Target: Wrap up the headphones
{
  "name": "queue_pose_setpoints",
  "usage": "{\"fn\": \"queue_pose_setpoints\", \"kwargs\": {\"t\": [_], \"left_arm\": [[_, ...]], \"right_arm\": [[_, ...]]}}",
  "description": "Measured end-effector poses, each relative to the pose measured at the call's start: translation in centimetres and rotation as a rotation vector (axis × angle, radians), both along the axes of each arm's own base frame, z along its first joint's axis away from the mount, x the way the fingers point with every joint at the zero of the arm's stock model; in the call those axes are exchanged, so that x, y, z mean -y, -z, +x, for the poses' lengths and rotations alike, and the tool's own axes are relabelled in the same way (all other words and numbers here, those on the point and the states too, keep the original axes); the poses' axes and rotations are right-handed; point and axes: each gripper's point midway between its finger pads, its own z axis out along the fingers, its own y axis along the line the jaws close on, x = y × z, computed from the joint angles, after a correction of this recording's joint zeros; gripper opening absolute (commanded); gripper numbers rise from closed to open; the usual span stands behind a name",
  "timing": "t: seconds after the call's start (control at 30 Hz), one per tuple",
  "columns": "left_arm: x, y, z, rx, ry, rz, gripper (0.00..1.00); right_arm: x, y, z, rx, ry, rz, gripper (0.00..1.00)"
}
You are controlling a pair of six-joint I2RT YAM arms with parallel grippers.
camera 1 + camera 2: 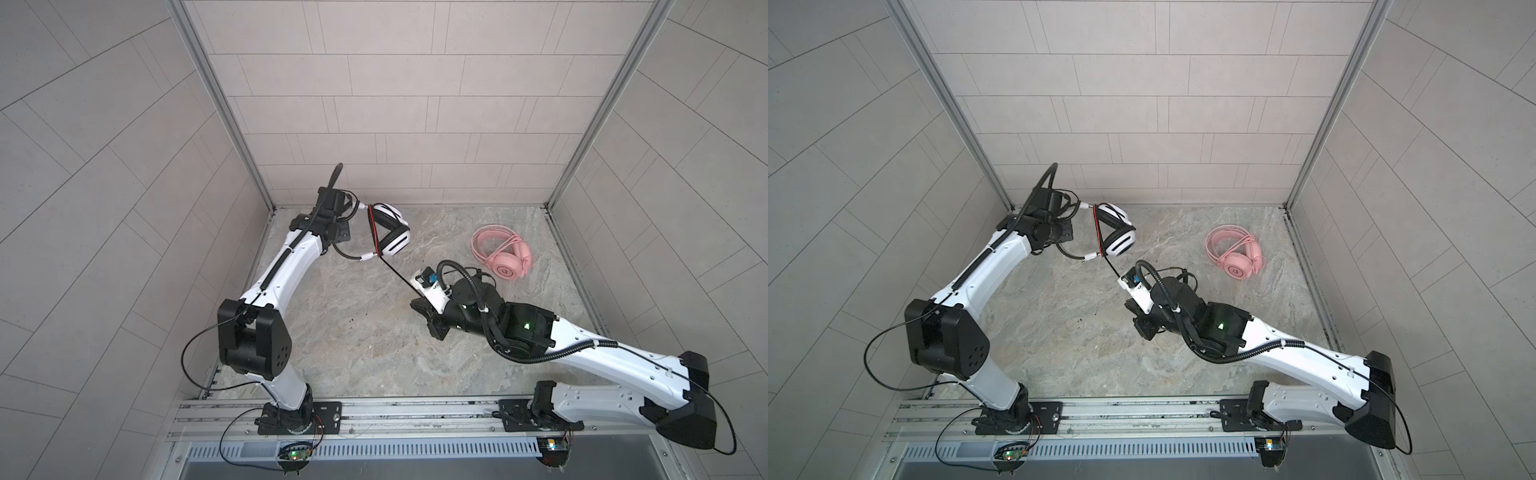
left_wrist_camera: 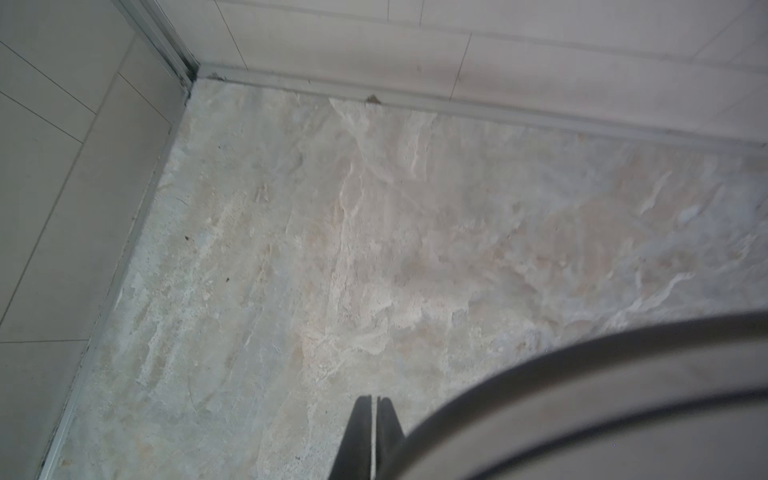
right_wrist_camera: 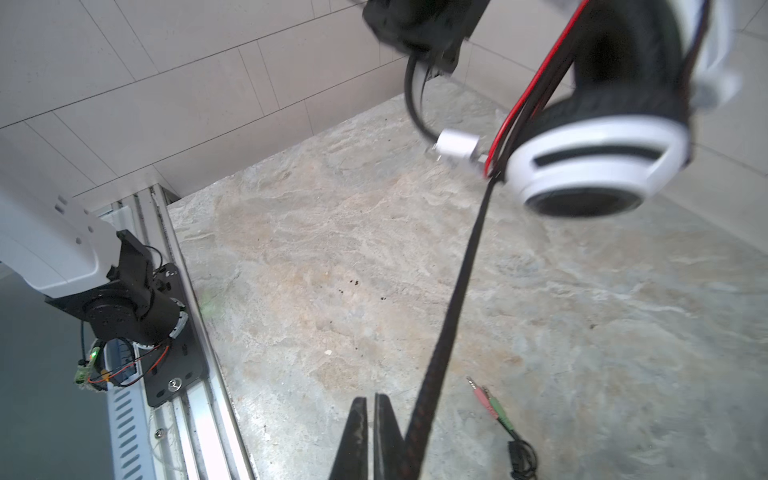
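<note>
The left gripper (image 2: pixel 376 404) is closed, and its fingertips meet with nothing between them. The headband (image 2: pixel 582 395) of the white-and-black headset (image 1: pixel 392 232) crosses close to the left wrist camera. The views do not show whether the band is pinched further back or only hooked over the fingers. The headset hangs clear of the table (image 1: pixel 353 353) near the rear left corner. This height probably leaves room for cable to pass around the frame. Red-and-black turns (image 1: pixel 372 230) already span the two sliders, so winding appears partly done. From the lower slider, the braided cable (image 3: pixel 453 299) runs straight and taut toward the right gripper (image 3: pixel 371 401). The tension probably keeps the laid turns from slipping. The right gripper is also closed. The cable runs along the outer face of one finger, and the actual hold point is out of frame. The jack plugs (image 3: pixel 490 403) lie slack on the table, so free length remains to be wound. The pink headset (image 1: pixel 505 253) lies flat at the rear right, close to the right arm's wrist and well apart from the left arm. Its cable looks gathered around the band.
</note>
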Motion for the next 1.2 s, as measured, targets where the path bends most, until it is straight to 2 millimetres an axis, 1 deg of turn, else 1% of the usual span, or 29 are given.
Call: {"fn": "queue_pose_setpoints", "kwargs": {"t": [0.07,0.13,0.17,0.23,0.3,0.33,0.4,0.47,0.53,0.63,0.73,0.87,0.97,1.1,1.2], "left_arm": [[1.6,1.6,-0.9,-0.045,0.057,0.033,0.00],[3.5,2.5,-1.9,-0.077,0.126,0.070,0.00],[4.2,2.5,-2.2,-0.081,0.156,0.081,0.00],[6.6,2.4,-3.1,-0.089,0.255,0.095,0.00],[8.1,2.1,-4.1,-0.099,0.335,0.083,0.00],[8.8,1.9,-4.6,-0.102,0.380,0.069,0.00],[9.6,1.4,-5.7,-0.111,0.445,0.036,0.00],[10.5,0.8,-7.0,-0.116,0.521,0.003,0.00],[11.4,0.2,-8.4,-0.122,0.594,-0.019,0.00],[12.9,-0.1,-10.5,-0.149,0.702,-0.050,0.00],[14.0,-0.1,-12.1,-0.181,0.773,-0.092,0.00],[14.8,-0.6,-13.3,-0.194,0.815,-0.148,0.00],[14.6,-1.7,-13.7,-0.171,0.818,-0.168,0.00],[14.8,-3.2,-14.5,-0.140,0.842,-0.195,0.00],[15.2,-4.6,-15.4,-0.125,0.871,-0.231,0.00]], "right_arm": [[1.1,-1.6,1.1,0.029,0.024,-0.017,0.01],[2.4,-3.0,2.6,0.056,0.060,-0.038,0.01],[3.0,-3.6,3.3,0.068,0.078,-0.047,0.01],[4.5,-4.7,5.1,0.087,0.123,-0.067,0.01],[6.0,-5.3,6.7,0.095,0.168,-0.076,0.01],[7.0,-5.5,7.7,0.093,0.198,-0.081,0.01],[8.4,-5.6,9.1,0.086,0.237,-0.090,0.01],[9.3,-5.1,10.4,0.066,0.261,-0.103,0.02],[9.5,-4.5,11.3,0.043,0.263,-0.112,0.02],[9.0,-3.1,12.3,-0.003,0.243,-0.117,0.03],[8.3,-1.6,13.1,-0.053,0.213,-0.108,0.04],[6.9,-0.1,14.1,-0.105,0.175,-0.079,0.06],[6.2,1.5,14.4,-0.135,0.154,-0.064,0.09],[6.3,3.6,14.5,-0.182,0.157,-0.033,0.17],[6.6,4.7,14.9,-0.212,0.169,0.006,0.24]]}}
